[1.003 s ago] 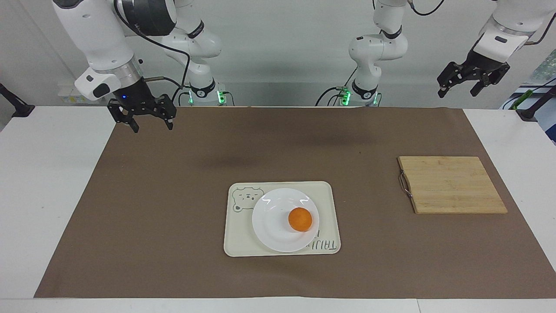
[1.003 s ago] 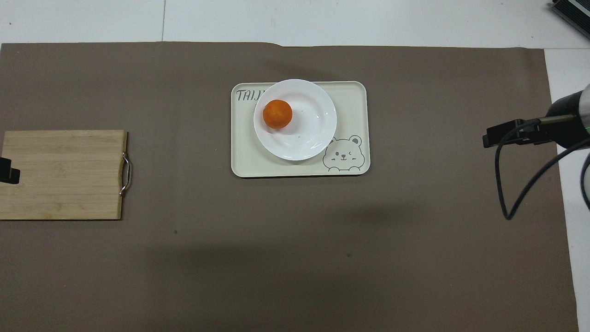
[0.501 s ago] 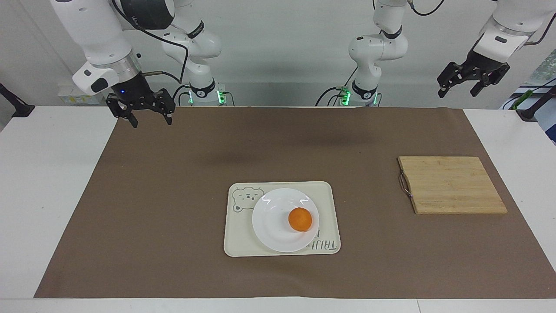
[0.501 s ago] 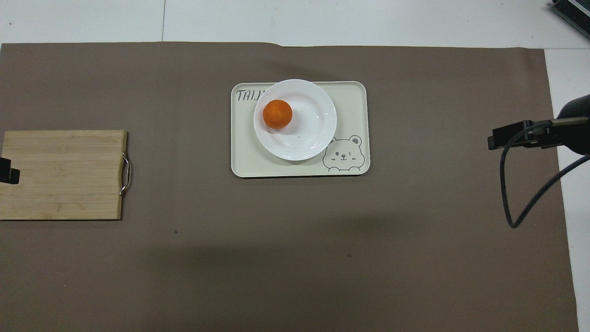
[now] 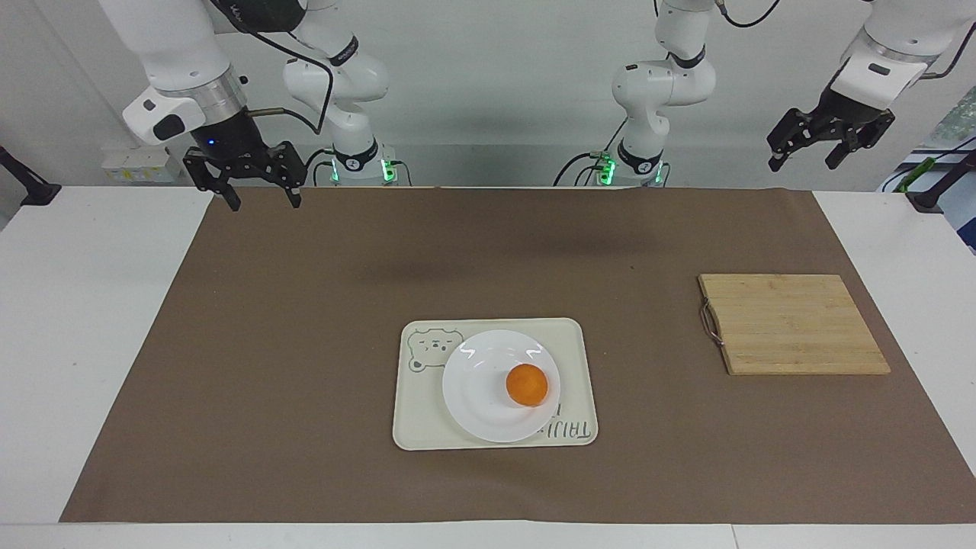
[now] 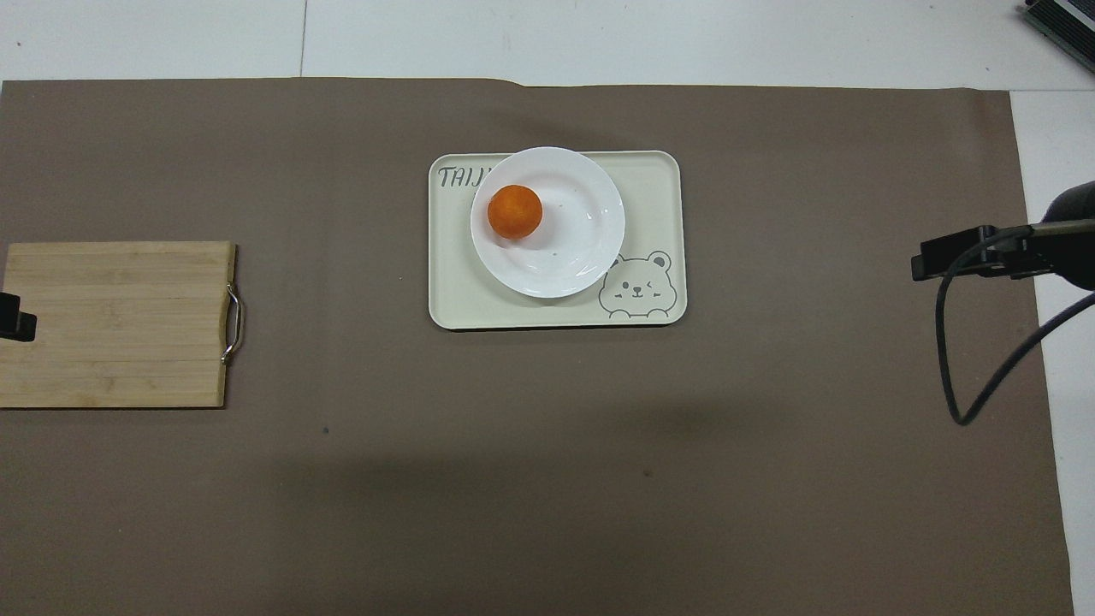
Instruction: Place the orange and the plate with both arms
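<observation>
- Retreat of the right gripper is the one change to be noted: it has been drawn upward and back toward its base, and is now held over the edge of the brown mat at the right arm's end of the table, its fingers spread wide and nothing held between them.
- Compared with the earlier frames, the right gripper is seen higher in the facing view, and in the overhead view only its dark tip and cable are shown, shifted outward toward the table's edge.
- No shift is seen in the left gripper; it is kept raised above the left arm's end of the table, fingers also wide and empty, and this arm is judged to be waiting.
- The orange is found resting on the white plate, off-centre toward the left arm's end, and the plate is set on the cream bear tray in the middle of the mat; none of these has been moved across the frames.
- The bamboo cutting board is left bare and unmoved, well apart from the tray, toward the left arm's end.
- With both things settled and both grippers empty and well clear, the placing is judged to be done, and the withdrawal is read as a return to rest.
</observation>
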Robot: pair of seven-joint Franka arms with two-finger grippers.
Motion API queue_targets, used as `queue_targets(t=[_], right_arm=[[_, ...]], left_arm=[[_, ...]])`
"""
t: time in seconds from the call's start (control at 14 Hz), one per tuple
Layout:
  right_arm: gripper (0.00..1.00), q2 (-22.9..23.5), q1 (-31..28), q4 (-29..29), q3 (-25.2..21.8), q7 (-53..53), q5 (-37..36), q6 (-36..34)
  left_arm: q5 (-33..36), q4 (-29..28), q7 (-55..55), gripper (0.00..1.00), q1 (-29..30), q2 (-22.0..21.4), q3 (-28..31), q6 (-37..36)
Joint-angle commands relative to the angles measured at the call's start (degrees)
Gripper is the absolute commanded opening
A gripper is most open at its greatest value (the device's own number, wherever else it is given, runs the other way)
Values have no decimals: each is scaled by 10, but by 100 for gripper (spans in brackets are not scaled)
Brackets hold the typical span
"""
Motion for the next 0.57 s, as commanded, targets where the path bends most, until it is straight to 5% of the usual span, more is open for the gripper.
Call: queue_targets(t=[0.0,0.5], right_arm=[[100,-9,6,-5,-2,10,-17,-6],[100,-9,5,-4,-2,-3,-29,-6]], left_arm=[[5,-14,2,100,3,-12,-1,0],[4,-14,2,100,3,-12,-1,0]])
